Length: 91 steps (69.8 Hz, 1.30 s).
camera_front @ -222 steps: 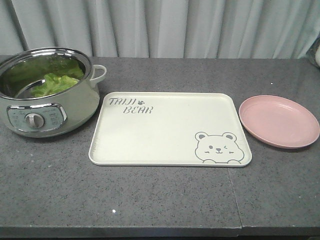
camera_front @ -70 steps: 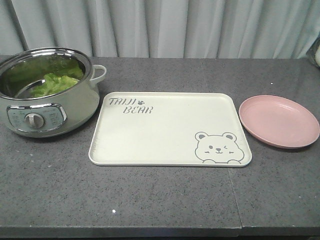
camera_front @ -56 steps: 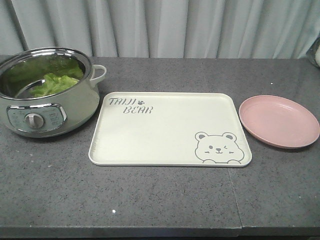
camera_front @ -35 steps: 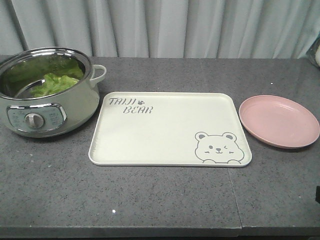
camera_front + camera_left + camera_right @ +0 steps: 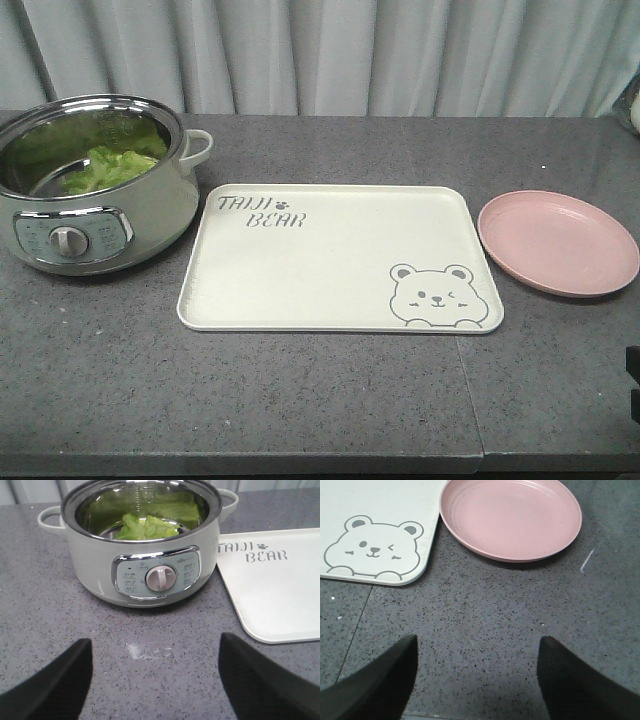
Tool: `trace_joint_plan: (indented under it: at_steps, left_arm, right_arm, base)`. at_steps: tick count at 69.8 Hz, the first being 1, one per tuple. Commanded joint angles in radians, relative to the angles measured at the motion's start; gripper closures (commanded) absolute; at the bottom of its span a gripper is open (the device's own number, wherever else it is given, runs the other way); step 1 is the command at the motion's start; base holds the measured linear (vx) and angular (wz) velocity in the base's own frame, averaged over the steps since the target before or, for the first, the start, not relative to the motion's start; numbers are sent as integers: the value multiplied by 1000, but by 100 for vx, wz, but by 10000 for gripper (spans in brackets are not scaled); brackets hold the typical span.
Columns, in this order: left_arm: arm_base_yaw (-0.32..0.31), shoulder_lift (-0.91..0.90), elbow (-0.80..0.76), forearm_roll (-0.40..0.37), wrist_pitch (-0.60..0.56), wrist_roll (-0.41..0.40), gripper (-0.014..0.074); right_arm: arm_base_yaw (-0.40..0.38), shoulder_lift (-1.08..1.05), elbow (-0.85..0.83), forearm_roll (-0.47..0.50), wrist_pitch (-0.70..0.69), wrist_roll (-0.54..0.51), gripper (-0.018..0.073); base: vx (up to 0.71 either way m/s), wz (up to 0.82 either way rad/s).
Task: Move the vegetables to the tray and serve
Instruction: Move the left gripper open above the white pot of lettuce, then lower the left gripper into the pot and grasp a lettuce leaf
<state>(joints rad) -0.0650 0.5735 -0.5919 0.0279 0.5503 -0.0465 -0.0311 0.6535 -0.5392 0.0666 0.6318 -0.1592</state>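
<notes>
Tray (image 5: 330, 260): cream plastic, rectangular with rounded corners, grey "TAIJI BEAR" lettering and a winking bear print. It lies flat on a speckled dark-grey stone countertop (image 5: 300, 400).

Left of tray: round electric pot (image 5: 150, 215) with a pale glossy body, polished steel liner, front dial panel and loop handles. The lettuce leaf (image 5: 110, 168), ruffled and bright green, lies inside this pot.

Right of tray: shallow round pink plate (image 5: 557, 243), matte.

Left gripper (image 5: 155, 685): black fingers spread wide over countertop, left of the tray's near-left corner.

Right gripper (image 5: 475, 680): fingers likewise apart, nearer than the tray's bear corner.

Change versus 0.5 s ago: the dark shape (image 5: 633, 375) at the front view's edge, right of the tray, now reaches higher. The other items are unmoved.
</notes>
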Motion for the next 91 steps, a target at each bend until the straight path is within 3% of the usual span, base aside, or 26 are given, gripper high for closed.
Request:
trace_joint_plan:
  at_steps: [1, 16, 52, 91]
  left_arm:
    - [0, 53, -71, 2, -19, 17, 5]
    - [0, 257, -273, 28, 119, 60, 6]
    - [0, 796, -766, 60, 231, 88, 6]
    - [-1, 1258, -1157, 59, 245, 102, 6]
  right_arm:
    - [-2, 4, -32, -5, -55, -7, 10]
    - [-2, 4, -32, 13, -55, -7, 24]
    - [-2, 4, -32, 23, -63, -21, 46]
    - [-2, 4, -32, 22, -71, -29, 46]
  base:
    - [0, 0]
    - [0, 0]
    - [0, 0]
    - [0, 0]
